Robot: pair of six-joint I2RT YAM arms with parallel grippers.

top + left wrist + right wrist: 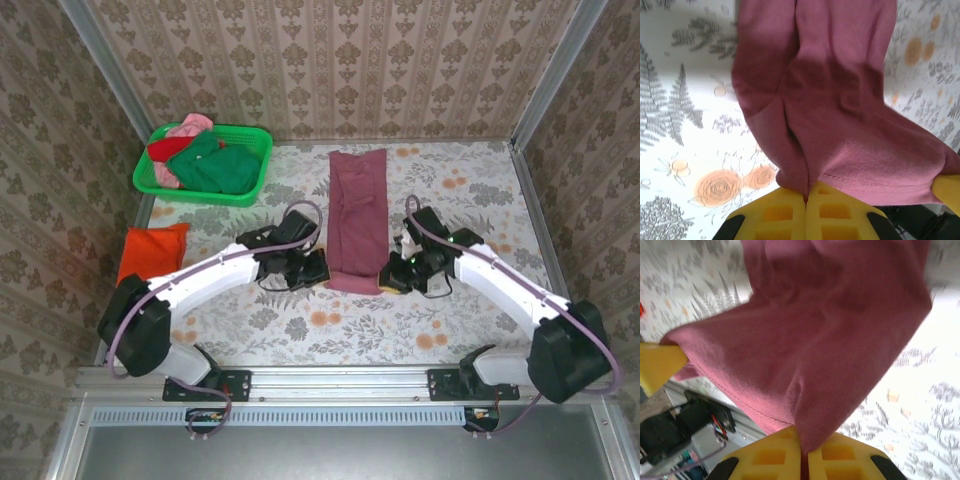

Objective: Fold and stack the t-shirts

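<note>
Soft knit maroon shirt (357, 215) lies mid-table as a long narrow strip running near to far, with left gripper (806, 199) and right gripper (804, 449) each clamped tight on a near hem corner. Folded orange shirt (152, 250) sits at the left edge. Green plastic basket (262, 165) far left holds crumpled loose shirts (210, 165), all on a floral tablecloth (470, 200) between wallpapered walls (350, 60).

Maroon t-shirt (357, 215), narrow lengthwise fold, near hem raised
</note>
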